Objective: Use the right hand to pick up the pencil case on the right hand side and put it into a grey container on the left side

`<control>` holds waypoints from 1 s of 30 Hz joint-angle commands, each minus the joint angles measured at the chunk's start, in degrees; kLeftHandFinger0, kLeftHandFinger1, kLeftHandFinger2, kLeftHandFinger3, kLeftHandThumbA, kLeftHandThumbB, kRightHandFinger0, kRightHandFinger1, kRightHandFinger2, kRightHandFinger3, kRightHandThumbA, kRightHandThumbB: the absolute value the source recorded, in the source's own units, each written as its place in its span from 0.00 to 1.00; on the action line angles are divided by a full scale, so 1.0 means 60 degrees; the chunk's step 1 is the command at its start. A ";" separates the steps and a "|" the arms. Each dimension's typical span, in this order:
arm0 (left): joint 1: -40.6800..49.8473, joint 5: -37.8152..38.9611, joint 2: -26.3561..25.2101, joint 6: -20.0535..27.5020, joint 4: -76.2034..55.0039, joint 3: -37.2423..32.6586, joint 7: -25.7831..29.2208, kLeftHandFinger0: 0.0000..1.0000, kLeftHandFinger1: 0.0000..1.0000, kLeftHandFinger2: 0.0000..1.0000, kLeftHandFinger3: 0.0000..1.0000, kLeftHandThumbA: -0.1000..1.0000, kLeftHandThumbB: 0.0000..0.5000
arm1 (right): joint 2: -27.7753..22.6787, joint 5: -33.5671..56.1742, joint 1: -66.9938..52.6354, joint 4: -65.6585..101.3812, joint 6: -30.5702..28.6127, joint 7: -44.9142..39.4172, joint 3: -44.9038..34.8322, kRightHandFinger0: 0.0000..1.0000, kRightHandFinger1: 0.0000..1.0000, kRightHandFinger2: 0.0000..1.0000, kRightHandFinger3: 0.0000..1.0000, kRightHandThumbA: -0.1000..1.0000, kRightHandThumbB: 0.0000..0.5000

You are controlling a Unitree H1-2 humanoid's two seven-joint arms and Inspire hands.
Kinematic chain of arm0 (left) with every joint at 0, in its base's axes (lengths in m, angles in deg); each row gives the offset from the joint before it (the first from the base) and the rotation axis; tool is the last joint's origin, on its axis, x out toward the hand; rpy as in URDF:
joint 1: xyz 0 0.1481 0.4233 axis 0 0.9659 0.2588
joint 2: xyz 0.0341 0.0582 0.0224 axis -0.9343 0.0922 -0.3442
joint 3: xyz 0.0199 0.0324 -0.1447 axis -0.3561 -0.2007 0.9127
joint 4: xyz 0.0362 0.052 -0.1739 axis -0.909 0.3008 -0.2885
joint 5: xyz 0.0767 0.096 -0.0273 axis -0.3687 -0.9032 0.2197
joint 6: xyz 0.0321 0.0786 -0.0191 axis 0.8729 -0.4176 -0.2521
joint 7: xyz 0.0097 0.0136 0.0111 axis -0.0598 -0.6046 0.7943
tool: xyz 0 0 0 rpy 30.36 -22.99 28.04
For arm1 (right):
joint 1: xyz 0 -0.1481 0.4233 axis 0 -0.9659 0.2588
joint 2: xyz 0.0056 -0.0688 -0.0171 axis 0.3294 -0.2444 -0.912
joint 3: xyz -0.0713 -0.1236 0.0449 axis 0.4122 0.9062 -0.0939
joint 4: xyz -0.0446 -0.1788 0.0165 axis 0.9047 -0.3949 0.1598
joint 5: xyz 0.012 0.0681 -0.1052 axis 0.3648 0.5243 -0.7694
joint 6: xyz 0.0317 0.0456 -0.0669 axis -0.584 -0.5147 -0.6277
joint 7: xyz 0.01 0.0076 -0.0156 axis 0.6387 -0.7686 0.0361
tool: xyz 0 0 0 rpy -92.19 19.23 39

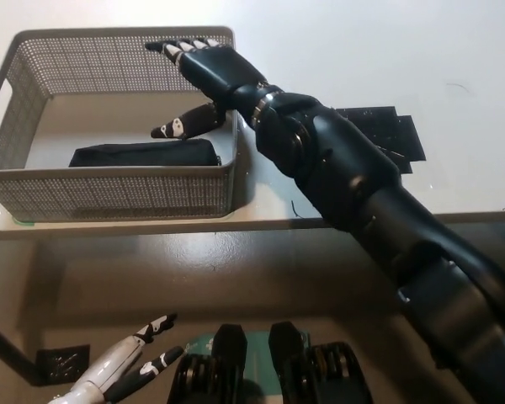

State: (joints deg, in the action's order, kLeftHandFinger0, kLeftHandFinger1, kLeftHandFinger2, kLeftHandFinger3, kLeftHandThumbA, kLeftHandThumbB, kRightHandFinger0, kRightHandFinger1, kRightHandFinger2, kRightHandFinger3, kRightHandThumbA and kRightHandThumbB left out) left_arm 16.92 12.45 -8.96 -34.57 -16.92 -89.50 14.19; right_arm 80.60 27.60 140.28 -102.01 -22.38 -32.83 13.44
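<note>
A black pencil case [143,153] lies flat inside the grey mesh container [109,194] at the left of the table, close to its near wall. My black right hand [204,80] hovers over the container's right end, open, with fingers spread and nothing in it. It is above and to the right of the case, not touching it. My white left hand [126,370] rests low at the bottom left, below the table edge, fingers apart.
A black square mat [396,139] lies on the white table right of the container, partly covered by my right arm. The table's front edge [151,225] runs across the middle of the picture.
</note>
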 commanded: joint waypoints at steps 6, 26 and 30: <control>-0.0035 0.0137 -0.0227 -0.0099 -0.0218 0.0039 -0.0285 1.00 1.00 1.00 1.00 0.86 0.42 | -0.0542 0.4200 -0.1414 0.4879 0.0658 -0.1473 -0.3116 1.00 1.00 1.00 1.00 1.00 0.90; 0.0487 0.0144 -0.0145 0.0042 0.0172 0.0145 -0.0037 0.98 0.96 1.00 1.00 0.88 0.56 | -0.2554 0.9283 -0.5268 1.0225 0.2600 -0.2518 -0.6766 1.00 1.00 1.00 1.00 1.00 0.85; 0.0590 0.0177 -0.0133 -0.0078 0.0142 0.0195 -0.0032 1.00 0.98 1.00 1.00 0.87 0.55 | -0.2695 0.9601 -0.6078 1.0638 0.2521 -0.2518 -0.6946 1.00 1.00 1.00 1.00 1.00 0.86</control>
State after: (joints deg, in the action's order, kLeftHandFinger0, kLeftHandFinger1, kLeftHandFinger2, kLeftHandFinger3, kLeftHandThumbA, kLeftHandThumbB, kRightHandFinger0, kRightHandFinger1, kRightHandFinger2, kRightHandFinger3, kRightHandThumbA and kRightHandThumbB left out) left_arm 18.44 12.28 -8.65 -35.16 -15.13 -89.47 13.55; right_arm 71.32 51.35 109.66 -65.17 -14.97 -40.08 -13.50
